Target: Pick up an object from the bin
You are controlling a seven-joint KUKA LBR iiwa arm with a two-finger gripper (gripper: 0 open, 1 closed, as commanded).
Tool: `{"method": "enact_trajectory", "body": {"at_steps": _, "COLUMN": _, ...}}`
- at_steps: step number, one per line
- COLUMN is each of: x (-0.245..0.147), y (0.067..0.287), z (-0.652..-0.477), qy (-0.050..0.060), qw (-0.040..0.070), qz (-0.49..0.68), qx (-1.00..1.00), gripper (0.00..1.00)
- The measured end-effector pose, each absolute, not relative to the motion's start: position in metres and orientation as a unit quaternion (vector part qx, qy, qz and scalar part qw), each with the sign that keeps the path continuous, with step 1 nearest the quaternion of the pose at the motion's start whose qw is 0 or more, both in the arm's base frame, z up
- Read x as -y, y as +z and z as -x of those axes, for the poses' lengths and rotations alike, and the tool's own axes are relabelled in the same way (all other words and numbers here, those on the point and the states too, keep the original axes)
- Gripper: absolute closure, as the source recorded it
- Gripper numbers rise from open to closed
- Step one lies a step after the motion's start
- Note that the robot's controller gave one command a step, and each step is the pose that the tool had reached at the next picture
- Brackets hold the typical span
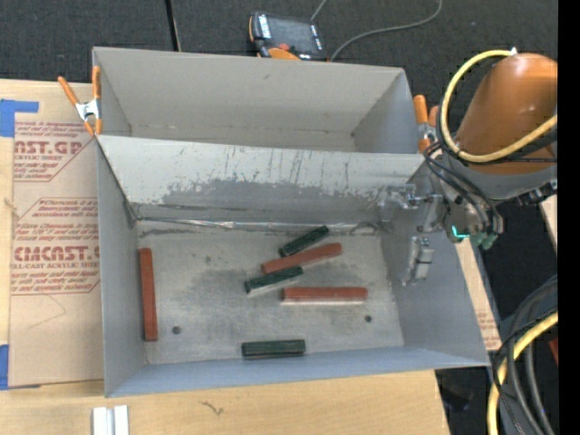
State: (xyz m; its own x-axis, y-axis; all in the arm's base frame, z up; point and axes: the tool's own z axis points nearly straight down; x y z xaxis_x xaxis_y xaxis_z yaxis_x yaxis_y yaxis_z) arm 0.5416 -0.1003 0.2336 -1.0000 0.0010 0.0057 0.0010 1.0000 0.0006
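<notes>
My gripper (421, 257) hangs at the right side of the bin, close to the right wall and above the floor, with nothing seen in it. Nearest to it, a red-brown bar (323, 294) lies flat to its lower left. Another red-brown bar (302, 258) lies slanted just beyond that. A dark green bar (304, 240) sits above it, near the back wall. A second dark green bar (274, 282) lies slanted in the middle of the floor.
A third dark green bar (273, 348) lies along the front wall. A long red-brown bar (147, 294) lies along the left wall. The arm with its orange cover and cables stands over the bin's right rim.
</notes>
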Motion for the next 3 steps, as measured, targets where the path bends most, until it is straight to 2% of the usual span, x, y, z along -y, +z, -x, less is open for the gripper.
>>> {"method": "enact_trajectory", "body": {"at_steps": 1, "x": 0.094, "y": 0.095, "z": -0.541, "qy": -0.001, "qw": 0.003, "qz": -0.089, "qx": 0.996, "gripper": 0.00}}
{"method": "enact_trajectory", "body": {"at_steps": 2, "x": 0.072, "y": 0.068, "z": -0.528, "qy": -0.001, "qw": 0.001, "qz": -0.112, "qx": 0.994, "gripper": 0.00}}
{"method": "enact_trajectory", "body": {"at_steps": 3, "x": 0.073, "y": 0.070, "z": -0.529, "qy": 0.000, "qw": 0.000, "qz": -0.112, "qx": 0.994, "gripper": 1.00}}
